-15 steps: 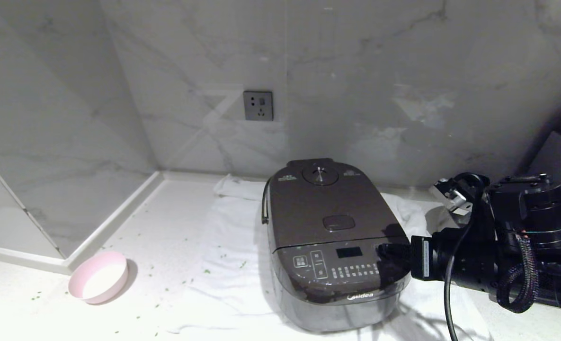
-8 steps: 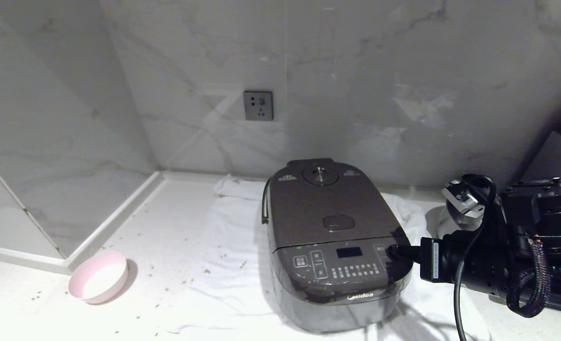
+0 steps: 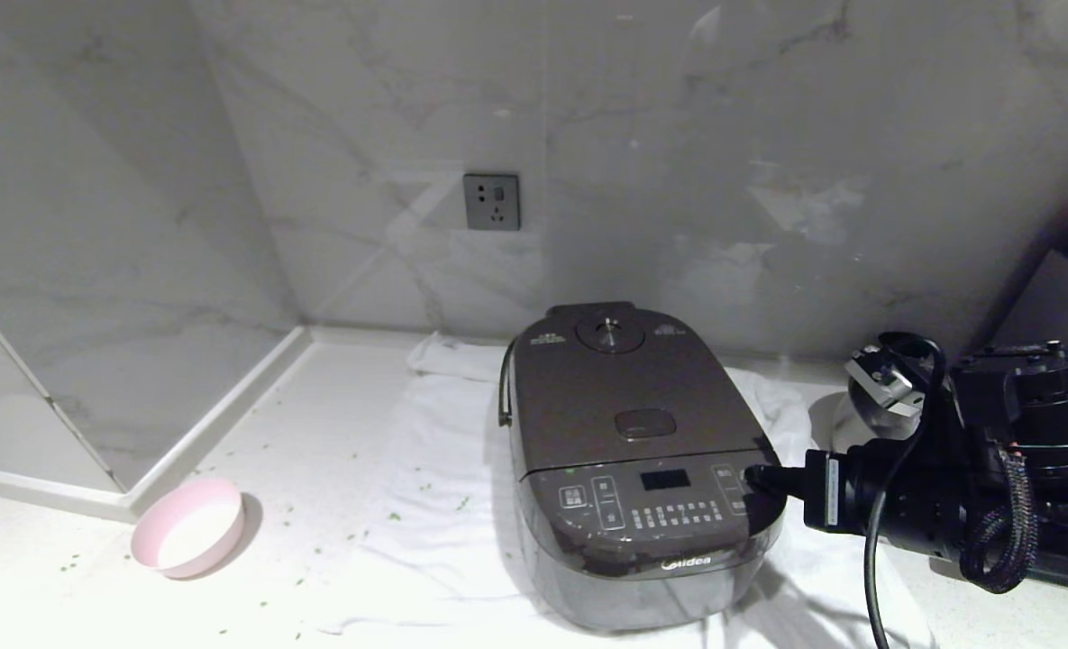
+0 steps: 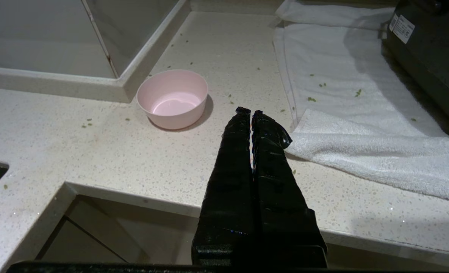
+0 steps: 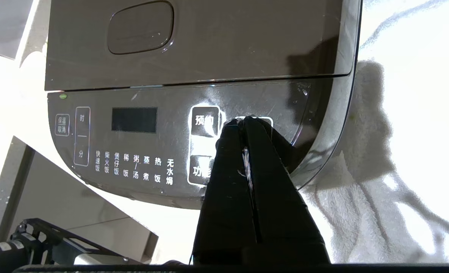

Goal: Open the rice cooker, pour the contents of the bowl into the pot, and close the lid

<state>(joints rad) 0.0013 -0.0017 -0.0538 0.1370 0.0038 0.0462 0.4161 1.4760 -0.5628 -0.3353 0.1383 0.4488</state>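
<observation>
Rice cooker (image 3: 637, 469): boxy, dark brown, glossy, rounded corners; stands on a white terry towel (image 3: 434, 505) on my pale speckled stone counter (image 4: 95, 151), before a marbled wall with a grey socket (image 3: 491, 201). "Midea" printed on the lower front edge. Front panel (image 5: 141, 144): dark blank display, outlined buttons with Chinese characters, a row of white menu characters beneath.

Lid (image 3: 628, 397): flat, shut; round steam vent (image 3: 609, 333) at the back, oval release button (image 5: 141, 26) near the front edge.

Bowl (image 4: 172, 98): small, round, pale pink, smooth; upright on the bare counter well to the cooker's left, no visible contents. Green bits (image 4: 317, 93) lie scattered over counter and towel.

My right tool (image 5: 245, 120): black-wrapped fingers pressed together, gripping nothing; arm reaches in level from the right, tips over the right-hand end of the button panel; whether they touch it I cannot tell.

My left tool (image 4: 249, 112): fingers closed, empty, above the counter's front edge, between bowl and towel
</observation>
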